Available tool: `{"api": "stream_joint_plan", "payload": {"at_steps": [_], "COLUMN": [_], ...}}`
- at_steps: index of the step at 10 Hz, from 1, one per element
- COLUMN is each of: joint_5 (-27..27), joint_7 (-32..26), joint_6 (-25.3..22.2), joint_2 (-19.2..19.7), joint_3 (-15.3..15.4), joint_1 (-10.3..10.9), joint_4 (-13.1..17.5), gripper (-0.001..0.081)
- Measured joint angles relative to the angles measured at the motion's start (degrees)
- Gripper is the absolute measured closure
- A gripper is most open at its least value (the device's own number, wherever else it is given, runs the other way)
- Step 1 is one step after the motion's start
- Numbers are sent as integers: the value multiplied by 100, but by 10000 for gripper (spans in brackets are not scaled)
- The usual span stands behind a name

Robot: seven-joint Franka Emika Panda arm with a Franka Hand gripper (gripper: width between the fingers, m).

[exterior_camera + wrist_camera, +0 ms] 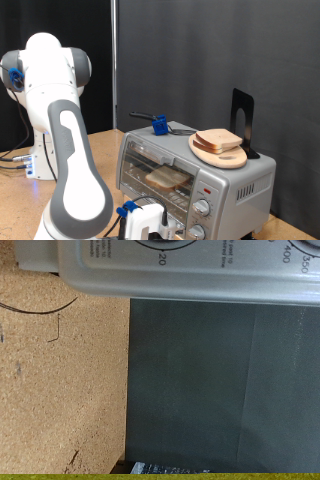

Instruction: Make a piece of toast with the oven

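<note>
The oven (195, 180) stands on the table at the exterior view's lower right, silver-grey, with its glass door looking closed. Behind the glass, one piece of toast (166, 178) lies flat on the wire rack. My gripper (155, 225) is low in front of the oven, just left of the two round knobs (204, 209); its fingers are too small and cut off to read. The wrist view shows the oven's control panel (190, 265) with dial numbers across the top, and no fingers.
A round wooden plate (222, 155) with piled bread slices sits on the oven's top. Beside it are a blue tool (158, 124) and a black stand (243, 118). Wooden table (60, 380) and dark backdrop (220, 390) fill the wrist view.
</note>
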Motion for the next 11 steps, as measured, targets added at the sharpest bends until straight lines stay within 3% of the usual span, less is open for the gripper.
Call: {"api": "stream_joint_plan", "payload": {"at_steps": [11], "joint_5": [-83], "joint_7": [-264], "joint_6": [-152], "joint_2": [37], "joint_3": [147], "joint_1": [200], "joint_4": [-94], "gripper": [-2]}}
